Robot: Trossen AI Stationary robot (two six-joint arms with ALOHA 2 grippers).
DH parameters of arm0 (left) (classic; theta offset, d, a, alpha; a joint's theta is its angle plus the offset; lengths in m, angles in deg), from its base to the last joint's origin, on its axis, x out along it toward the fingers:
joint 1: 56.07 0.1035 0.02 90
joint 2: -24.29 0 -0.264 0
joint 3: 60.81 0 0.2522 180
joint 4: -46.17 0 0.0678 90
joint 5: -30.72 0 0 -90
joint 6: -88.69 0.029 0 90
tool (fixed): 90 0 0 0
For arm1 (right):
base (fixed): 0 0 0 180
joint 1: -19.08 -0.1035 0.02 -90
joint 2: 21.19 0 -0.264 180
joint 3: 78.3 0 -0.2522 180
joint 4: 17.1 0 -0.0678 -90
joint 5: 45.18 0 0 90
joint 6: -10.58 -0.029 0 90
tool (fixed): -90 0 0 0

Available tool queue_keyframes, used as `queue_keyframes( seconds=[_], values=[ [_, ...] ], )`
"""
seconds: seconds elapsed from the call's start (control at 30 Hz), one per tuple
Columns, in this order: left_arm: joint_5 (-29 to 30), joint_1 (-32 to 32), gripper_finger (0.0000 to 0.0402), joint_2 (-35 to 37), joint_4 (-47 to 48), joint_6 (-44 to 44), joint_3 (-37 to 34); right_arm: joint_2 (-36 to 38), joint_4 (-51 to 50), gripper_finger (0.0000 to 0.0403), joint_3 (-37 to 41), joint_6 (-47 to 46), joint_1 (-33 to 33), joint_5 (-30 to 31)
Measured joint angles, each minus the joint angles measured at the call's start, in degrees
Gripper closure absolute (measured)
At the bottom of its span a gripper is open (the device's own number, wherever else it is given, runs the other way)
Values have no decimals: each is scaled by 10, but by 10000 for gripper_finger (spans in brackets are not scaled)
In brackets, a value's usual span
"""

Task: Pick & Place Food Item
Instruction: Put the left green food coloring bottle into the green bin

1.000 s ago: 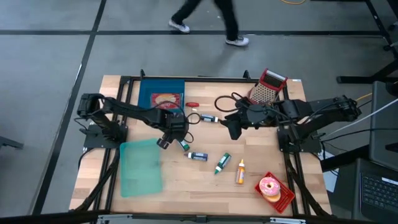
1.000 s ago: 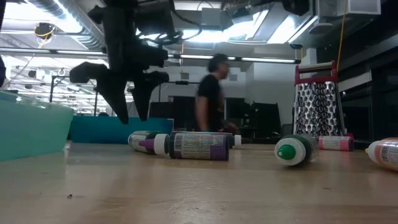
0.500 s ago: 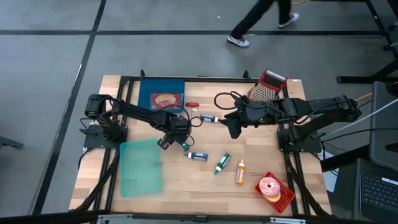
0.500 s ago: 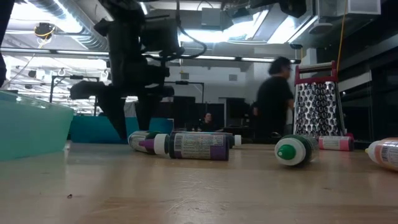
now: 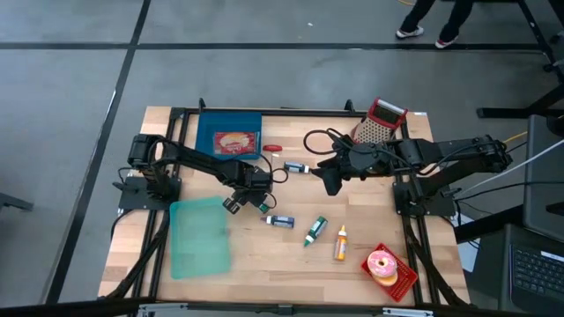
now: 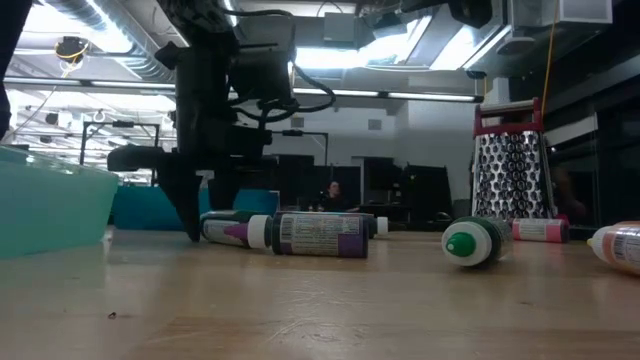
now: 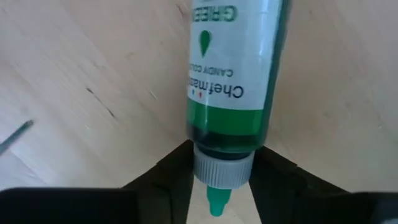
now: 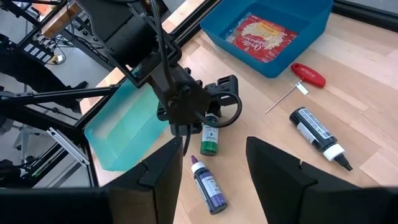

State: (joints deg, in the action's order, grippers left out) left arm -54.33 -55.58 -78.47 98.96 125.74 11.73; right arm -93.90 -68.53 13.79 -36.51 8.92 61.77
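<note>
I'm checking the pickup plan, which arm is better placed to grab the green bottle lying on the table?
Left. The left gripper is down over the green bottle, a finger on each side of its cap. The right gripper hangs open, high above the table's middle, farther away.

The left tool (image 5: 248,195) stands low over the green bottle (image 7: 233,81), its fingers (image 7: 171,177) flanking the cap with bare bench (image 5: 361,264) on both sides. The teal tray (image 5: 199,236) lies close by, and the purple bottle (image 5: 280,221) lies just beside the green one, narrowing the way there. The blue bin (image 5: 229,136) blocks the far edge. The right tool (image 5: 331,180) hangs high above mid-bench, over open wood.
</note>
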Motion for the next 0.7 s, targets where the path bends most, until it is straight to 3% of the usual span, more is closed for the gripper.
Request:
queue_keyframes(
  seconds=[0.1,0.3,0.57,0.7],
  values=[
    [4,0,288,2,4,-19,1,0,0,222,0,1,0,1],
    [22,7,288,-3,29,-93,48,0,2,222,0,11,0,1],
    [20,51,288,2,166,-266,198,0,4,222,0,17,0,1],
    [-23,68,288,33,232,-342,271,0,5,222,0,34,0,1]
  ],
)
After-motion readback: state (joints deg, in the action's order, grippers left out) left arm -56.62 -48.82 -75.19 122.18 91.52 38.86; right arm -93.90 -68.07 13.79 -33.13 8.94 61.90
